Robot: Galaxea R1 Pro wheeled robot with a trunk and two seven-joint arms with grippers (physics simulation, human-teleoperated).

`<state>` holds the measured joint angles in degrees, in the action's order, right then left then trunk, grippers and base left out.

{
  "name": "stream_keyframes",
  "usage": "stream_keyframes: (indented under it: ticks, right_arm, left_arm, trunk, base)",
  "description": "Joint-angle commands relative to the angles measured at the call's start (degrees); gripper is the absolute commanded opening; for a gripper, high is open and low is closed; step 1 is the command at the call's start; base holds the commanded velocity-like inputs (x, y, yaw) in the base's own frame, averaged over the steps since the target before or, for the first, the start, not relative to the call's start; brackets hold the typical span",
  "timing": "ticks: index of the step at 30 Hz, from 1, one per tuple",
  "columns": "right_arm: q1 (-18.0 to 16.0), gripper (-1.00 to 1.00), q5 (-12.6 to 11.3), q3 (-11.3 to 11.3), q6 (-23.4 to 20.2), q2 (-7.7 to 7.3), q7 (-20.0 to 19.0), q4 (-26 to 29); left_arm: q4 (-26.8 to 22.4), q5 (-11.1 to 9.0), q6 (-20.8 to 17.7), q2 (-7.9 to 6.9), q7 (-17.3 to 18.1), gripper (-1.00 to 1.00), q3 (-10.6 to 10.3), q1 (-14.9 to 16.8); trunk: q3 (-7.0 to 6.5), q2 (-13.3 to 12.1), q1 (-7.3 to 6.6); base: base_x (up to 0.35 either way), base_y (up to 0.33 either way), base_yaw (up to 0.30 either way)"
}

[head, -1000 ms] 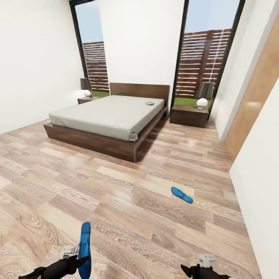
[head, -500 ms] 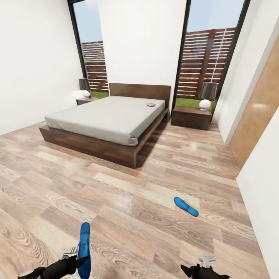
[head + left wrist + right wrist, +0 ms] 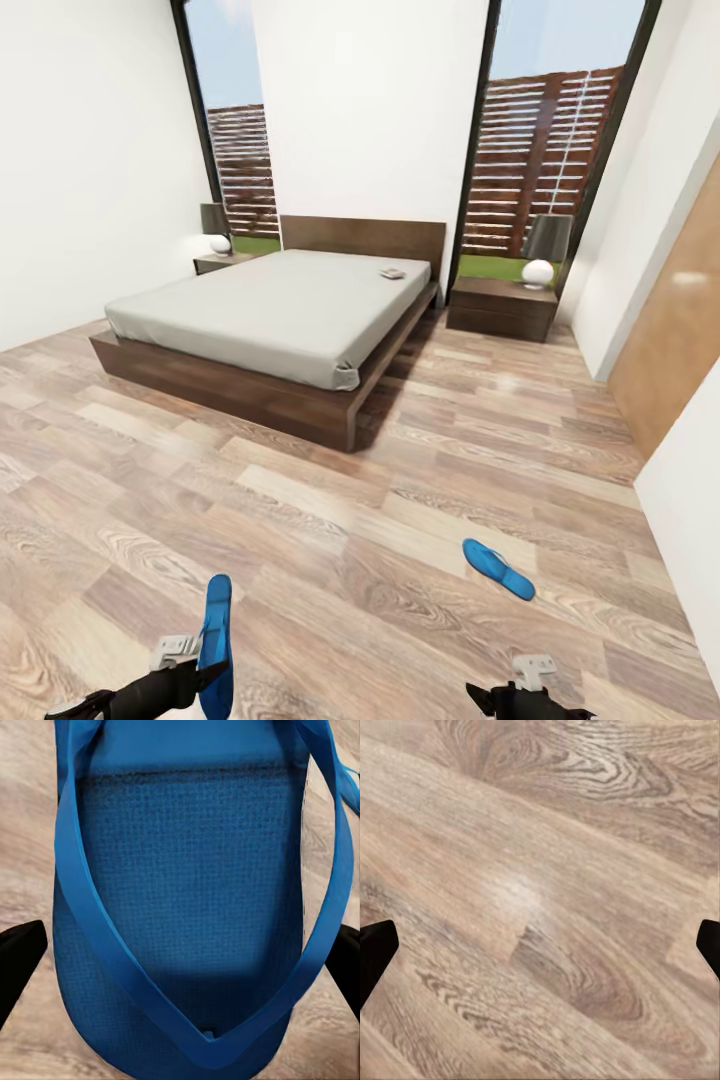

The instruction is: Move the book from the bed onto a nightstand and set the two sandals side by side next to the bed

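The view has advanced toward the bed (image 3: pixel 270 330); book (image 3: pixel 392 273) lies near its headboard. Left gripper (image 3: pixel 195 668) clamps one sandal (image 3: pixel 216 640); the other sandal (image 3: pixel 498 568) lies nearer. Right gripper (image 3: pixel 515 690) spread, empty.

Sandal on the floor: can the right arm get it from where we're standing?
Probably not yet. The loose sandal lies on open floor ahead of the right gripper, which is open, with nothing between them, but it looks beyond reach without rolling closer.

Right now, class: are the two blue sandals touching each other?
Apart. The head view shows one sandal up in the left gripper, the other sandal lying on the floor, bare planks between them.
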<state>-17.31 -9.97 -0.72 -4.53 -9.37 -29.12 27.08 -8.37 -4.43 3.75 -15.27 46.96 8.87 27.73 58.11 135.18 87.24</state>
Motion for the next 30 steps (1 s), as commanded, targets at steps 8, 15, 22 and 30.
stream_keyframes:
  ticks: [8, 15, 22, 30]
  right_arm:
    - [0.0, 1.00, -0.6, -0.1, -0.5, -0.03, -0.1, 0.1]
    - [0.0, 1.00, -0.6, -0.1, -0.5, -0.03, -0.1, 0.1]
    - [0.0, 1.00, -0.6, -0.1, -0.5, -0.03, -0.1, 0.1]
    - [0.0, 1.00, -0.6, -0.1, -0.5, -0.03, -0.1, 0.1]
  left_arm:
    - [0.3, -0.4, 0.2, -0.02, 0.1, -1.00, -0.1, 0.0]
    - [0.3, -0.4, 0.2, -0.02, 0.1, -1.00, -0.1, 0.0]
    - [0.3, -0.4, 0.2, -0.34, 0.1, -1.00, -0.1, 0.0]
    - [0.3, -0.5, 0.2, -0.37, 0.1, -1.00, -0.1, 0.0]
  trunk:
    - [0.05, 0.0, 0.02]
    - [0.05, 0.0, 0.02]
    - [0.05, 0.0, 0.02]
    - [0.05, 0.0, 0.02]
  base:
    - [0.322, 0.116, 0.000]
    - [0.320, 0.117, 0.000]
    - [0.320, 0.109, 0.000]
    - [0.320, 0.108, 0.000]
